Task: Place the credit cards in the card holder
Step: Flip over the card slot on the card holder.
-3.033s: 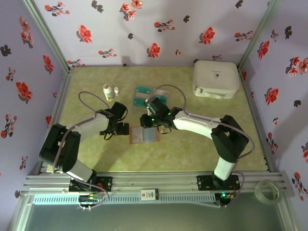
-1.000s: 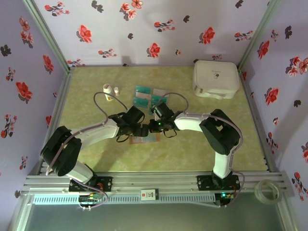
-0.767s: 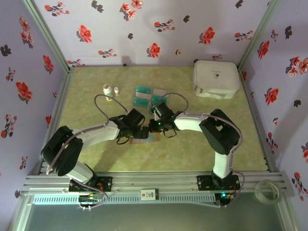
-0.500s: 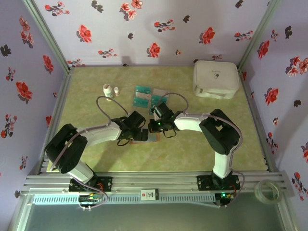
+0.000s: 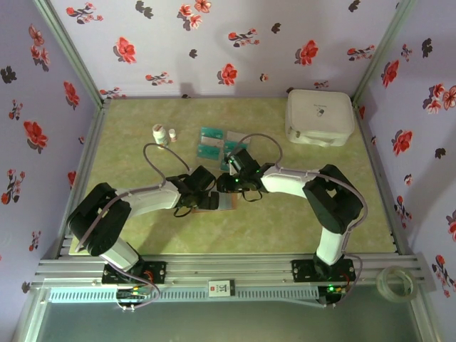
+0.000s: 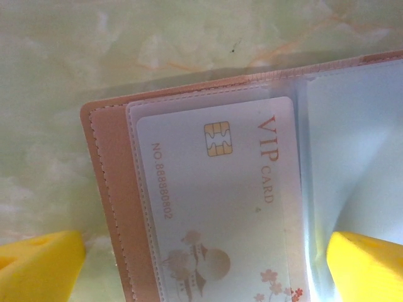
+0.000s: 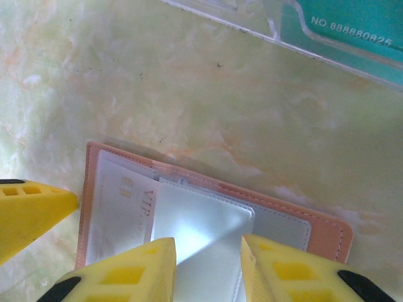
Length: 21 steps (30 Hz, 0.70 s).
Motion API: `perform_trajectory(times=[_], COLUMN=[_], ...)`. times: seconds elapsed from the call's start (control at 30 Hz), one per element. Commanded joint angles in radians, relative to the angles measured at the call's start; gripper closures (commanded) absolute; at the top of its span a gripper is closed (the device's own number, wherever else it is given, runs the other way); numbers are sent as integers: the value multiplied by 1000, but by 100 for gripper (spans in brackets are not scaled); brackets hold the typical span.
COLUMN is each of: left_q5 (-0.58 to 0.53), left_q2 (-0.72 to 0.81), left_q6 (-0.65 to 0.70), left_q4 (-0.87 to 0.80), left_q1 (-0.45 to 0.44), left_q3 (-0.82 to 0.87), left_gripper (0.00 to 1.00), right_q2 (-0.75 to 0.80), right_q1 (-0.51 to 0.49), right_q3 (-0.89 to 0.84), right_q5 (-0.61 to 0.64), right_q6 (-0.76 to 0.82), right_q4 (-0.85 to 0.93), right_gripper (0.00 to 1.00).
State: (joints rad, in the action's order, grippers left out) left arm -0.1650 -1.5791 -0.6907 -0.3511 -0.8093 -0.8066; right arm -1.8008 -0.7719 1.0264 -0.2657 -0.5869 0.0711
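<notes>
The green marbled table (image 5: 306, 221) carries everything. At its far right corner sits a large white rounded case (image 5: 320, 117).

The two arms reach in from the near edge and meet over the middle of the table. The left end effector (image 5: 211, 202) is spread wide. In the left wrist view its yellow fingertips (image 6: 38, 264) stand one on each side of the VIP card, and it has hold of nothing. The right end effector (image 5: 229, 184) is just beside it. In the right wrist view its fingers (image 7: 126, 270) stand a little apart, low over a clear plastic sleeve (image 7: 201, 226) of the holder. I cannot tell whether they touch it.

The card holder (image 5: 226, 202) lies open and flat at the middle of the table, partly under both end effectors. Its reddish-brown stitched edge (image 6: 107, 207) frames clear pockets. A white VIP card (image 6: 220, 207) with a gold chip sits in the pocket at that edge.

The loose credit cards (image 5: 211, 132), teal and pale, lie in a small cluster just beyond the holder. One teal card (image 7: 352, 25) shows a printed number in the right wrist view.

Two small white bottles (image 5: 159, 132) stand to the left of the cards.
</notes>
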Motion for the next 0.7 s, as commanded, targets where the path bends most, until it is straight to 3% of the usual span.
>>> perform_trajectory(times=[0.0, 0.67], left_q5=[-23, -29], left_q2=[-3, 21], left_q6=[-19, -11], left_q4=[-6, -8], left_q1=[-7, -7], left_q3=[26, 19], left_gripper=[0, 0], right_q2=[7, -36], right_q1=[4, -16], right_q3=[-26, -20], right_q5=[13, -107], right_q6=[-17, -75], right_q4=[7, -80], right_gripper=[67, 67])
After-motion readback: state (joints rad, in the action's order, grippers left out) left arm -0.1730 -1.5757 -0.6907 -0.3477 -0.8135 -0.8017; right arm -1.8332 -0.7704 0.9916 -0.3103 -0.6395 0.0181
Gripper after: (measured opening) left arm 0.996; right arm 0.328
